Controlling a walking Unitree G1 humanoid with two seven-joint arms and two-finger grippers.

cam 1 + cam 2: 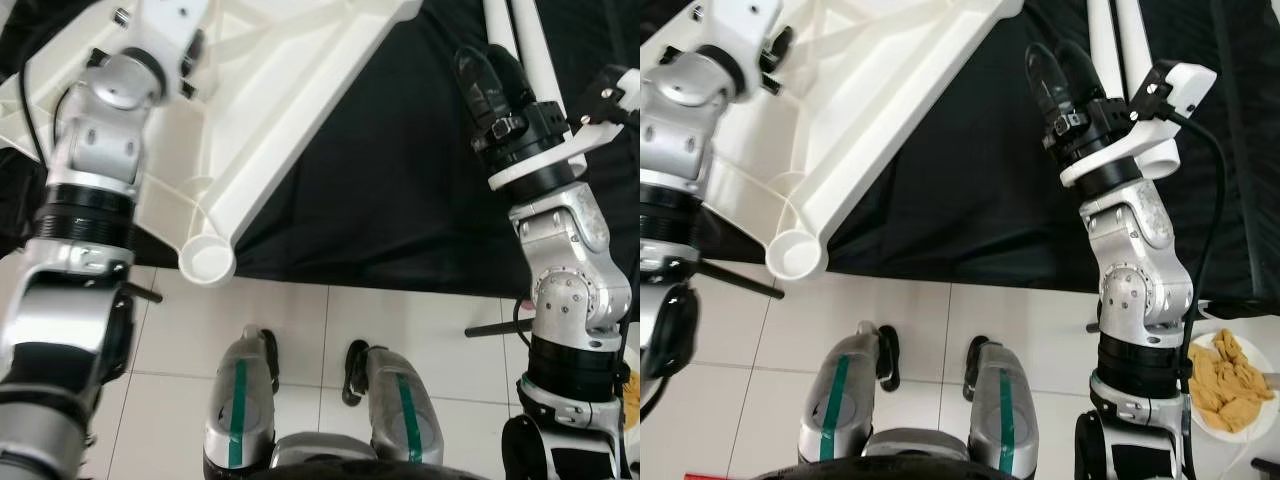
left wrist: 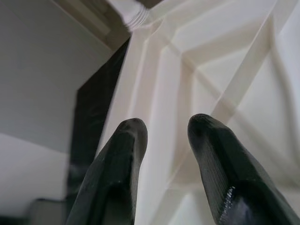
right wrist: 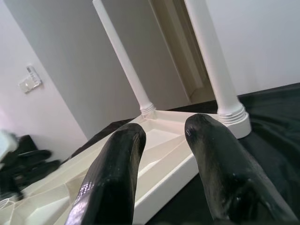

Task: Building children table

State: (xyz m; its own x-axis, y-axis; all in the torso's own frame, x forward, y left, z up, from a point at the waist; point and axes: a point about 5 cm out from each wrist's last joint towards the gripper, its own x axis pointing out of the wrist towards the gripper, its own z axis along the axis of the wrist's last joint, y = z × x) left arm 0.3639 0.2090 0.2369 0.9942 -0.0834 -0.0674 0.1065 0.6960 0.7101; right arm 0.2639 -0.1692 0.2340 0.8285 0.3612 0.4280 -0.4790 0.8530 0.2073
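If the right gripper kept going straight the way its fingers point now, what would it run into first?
Most likely nothing close: it would pass above the white tabletop, lying upside down on the black cloth, near the corner where a screwed-in leg stands. The right gripper is open and empty; depth is uncertain.

The white tabletop (image 1: 270, 120), lying upside down, runs off the frame's top and left edges. Both screwed-in table legs (image 3: 213, 65) are cut off (upper ends unseen). The left gripper (image 2: 164, 140) hides the ribbing directly behind its fingers.
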